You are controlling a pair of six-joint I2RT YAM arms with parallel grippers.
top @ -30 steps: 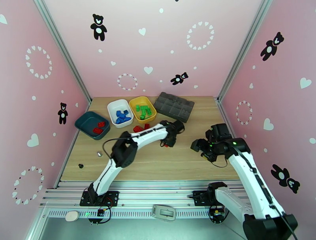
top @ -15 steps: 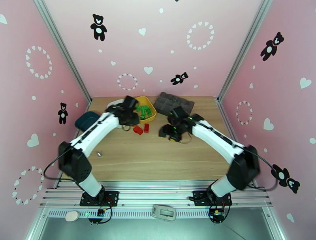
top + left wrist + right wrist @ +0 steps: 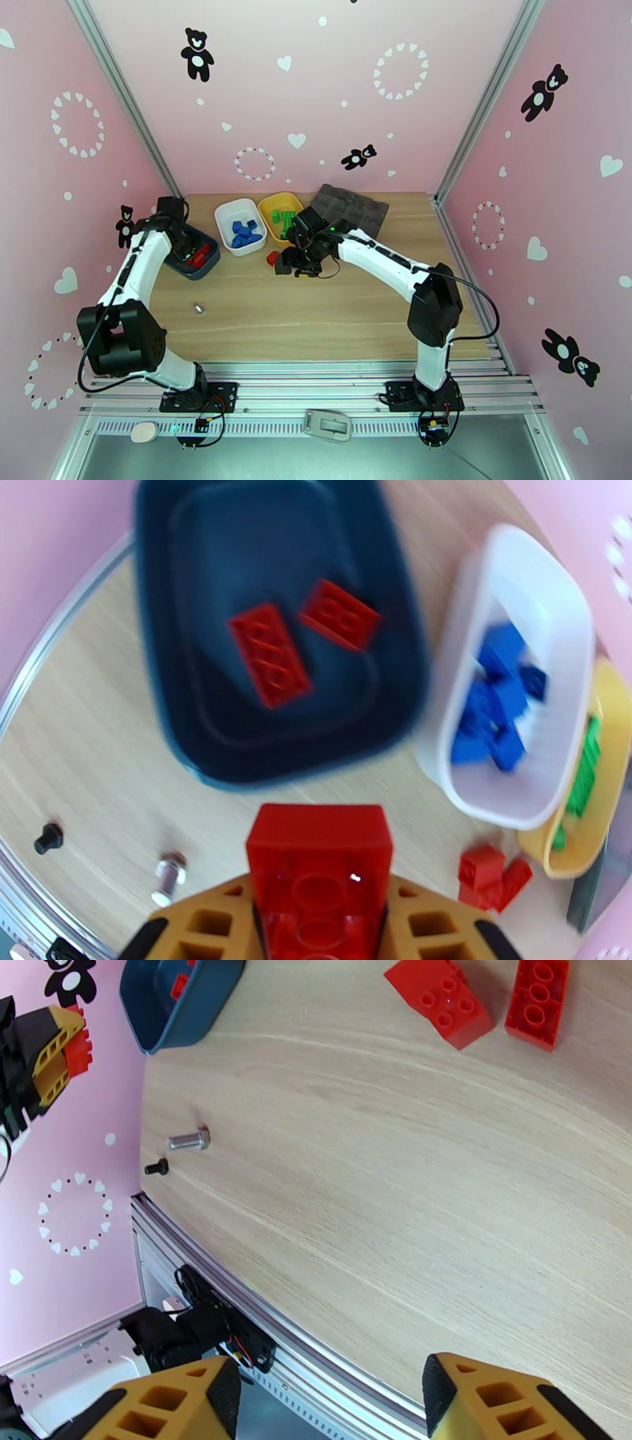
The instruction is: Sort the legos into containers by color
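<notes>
The desk [image 3: 355, 1157] was pale wood-grain board with a matt finish. The red brick [image 3: 319, 859] in the left end effector [image 3: 319, 894] was glossy plastic, catching a speck of light. The fingers [image 3: 213, 922] were matt ochre plastic with moulded pockets. The teal tray [image 3: 276, 755], at the desk's ten o'clock, and the white tray [image 3: 553, 598] looked like smooth plastic. The bolt [image 3: 188, 1141], at eight o'clock, was bright metal.

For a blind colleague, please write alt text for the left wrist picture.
The left gripper holds a red studded plastic brick before a dark teal plastic tray containing two red bricks; beside it, a white plastic tray holds blue bricks.
</notes>
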